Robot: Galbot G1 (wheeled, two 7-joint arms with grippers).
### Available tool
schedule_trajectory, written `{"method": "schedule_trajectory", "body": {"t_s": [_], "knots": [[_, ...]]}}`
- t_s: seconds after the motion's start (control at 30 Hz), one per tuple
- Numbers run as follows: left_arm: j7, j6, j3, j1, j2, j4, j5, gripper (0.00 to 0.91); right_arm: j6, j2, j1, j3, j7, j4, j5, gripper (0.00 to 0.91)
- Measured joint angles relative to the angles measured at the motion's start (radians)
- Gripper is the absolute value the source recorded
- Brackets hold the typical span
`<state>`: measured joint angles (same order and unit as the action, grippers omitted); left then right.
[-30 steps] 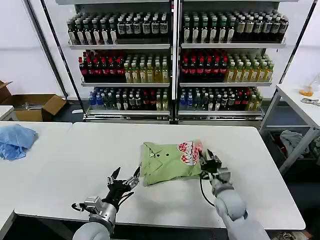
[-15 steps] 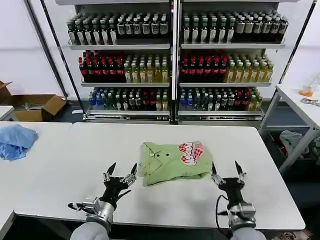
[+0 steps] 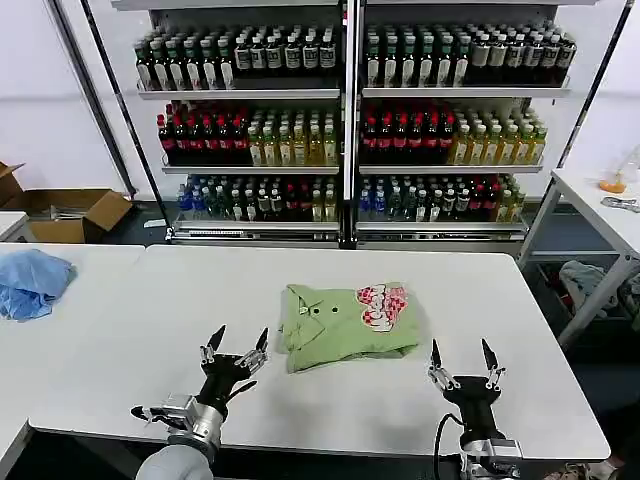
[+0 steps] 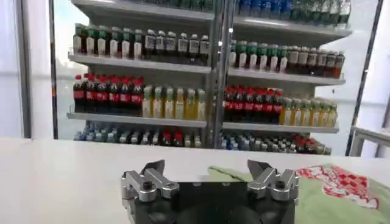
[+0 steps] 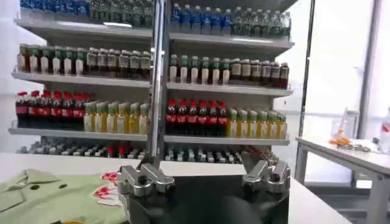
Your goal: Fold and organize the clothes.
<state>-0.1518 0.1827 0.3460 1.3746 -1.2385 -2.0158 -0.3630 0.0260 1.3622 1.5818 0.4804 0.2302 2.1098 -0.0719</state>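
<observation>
Head view, left gripper (image 3: 236, 343): hovers over the near part of the white table (image 3: 120, 330), left of the shirt; its fingers are spread wide and grasp nothing; apart from the cloth
Head view, right gripper (image 3: 462, 357): near the table's front edge, to the right of the shirt and nearer than it; fingers splayed, nothing between them; not touching the fabric
Left wrist view, left gripper (image 4: 208, 173): the two finger bases stand well apart with table and the shirt's edge showing between them; the green shirt (image 4: 304, 195) lies just beyond and to one side, its red-and-white print (image 4: 334, 180) showing
Right wrist view, right gripper (image 5: 204, 175): fingers parted, empty; the shirt (image 5: 55, 196) lies on the table beside it, collar and two buttons visible, the print's edge (image 5: 108, 185) close to one finger base
Polo shirt (image 3: 345, 324): light green, folded into a compact rectangle, lying flat near the middle of the table between the two grippers and a little farther than both; collar with buttons toward the left, print (image 3: 381, 305) at its far right corner
Blue cloth (image 3: 30, 280): crumpled on a neighbouring table at the far left, well apart from the shirt
Cardboard box (image 3: 70, 212): open, on the floor behind the left table
Shelves (image 3: 345, 120): behind the table; rows of bottles, dark, red, yellow and green, on three levels
Side table (image 3: 600, 205): at the right edge, with small items on top
</observation>
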Motion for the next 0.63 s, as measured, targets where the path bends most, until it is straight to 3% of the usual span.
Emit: {"method": "schedule_trajectory", "body": {"t_s": [0.63], "knots": [[0.008, -0.008, -0.002, -0.035, -0.011, -0.002, 0.033, 0.907, -0.030, -0.007, 0.062, 0.002, 0.032, 0.054, 0.050, 0.907]]}}
